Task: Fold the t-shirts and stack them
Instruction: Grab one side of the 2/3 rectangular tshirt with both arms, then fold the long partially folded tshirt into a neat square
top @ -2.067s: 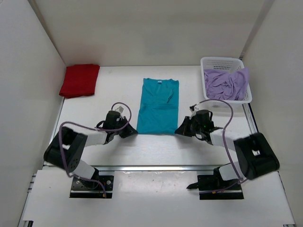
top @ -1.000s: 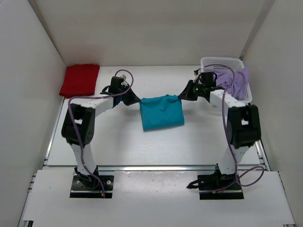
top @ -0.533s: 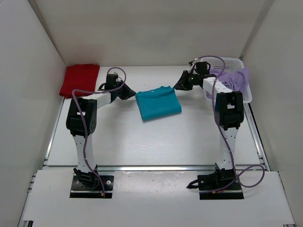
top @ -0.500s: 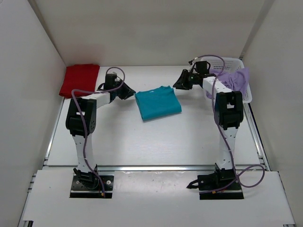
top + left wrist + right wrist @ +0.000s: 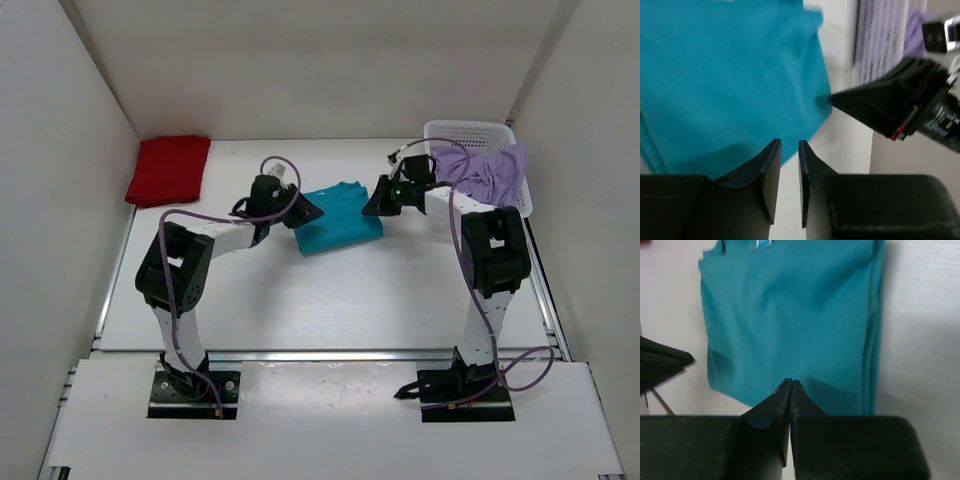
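Teal-blue cloth t-shirt [image 5: 340, 220], folded to a rough square, lies flat on the white table [image 5: 330, 300] in its far half, roughly midway across and a little skewed. Left gripper [image 5: 306, 212] is low at the shirt's left edge. Its wrist view shows two black fingers [image 5: 771, 170] parted by a narrow slot with nothing in it, tips at the line where teal meets table. Right gripper [image 5: 372, 205] is low at the shirt's right edge, facing the left one. Its wrist view shows the fingers [image 5: 775, 405] pressed together tip to tip, no cloth seen between them, pointing over the edge of the teal cloth. Whether either one touches the fabric: cannot tell. Red cloth t-shirt [image 5: 168, 168], folded, sits in the far left corner by the wall, well apart from both arms. Pale lavender cloth t-shirt [image 5: 485, 175], crumpled, lies in the white plastic mesh basket [image 5: 470, 128] at the far right corner, part of it draped over the basket's right rim. The basket is just beyond the right arm's wrist.
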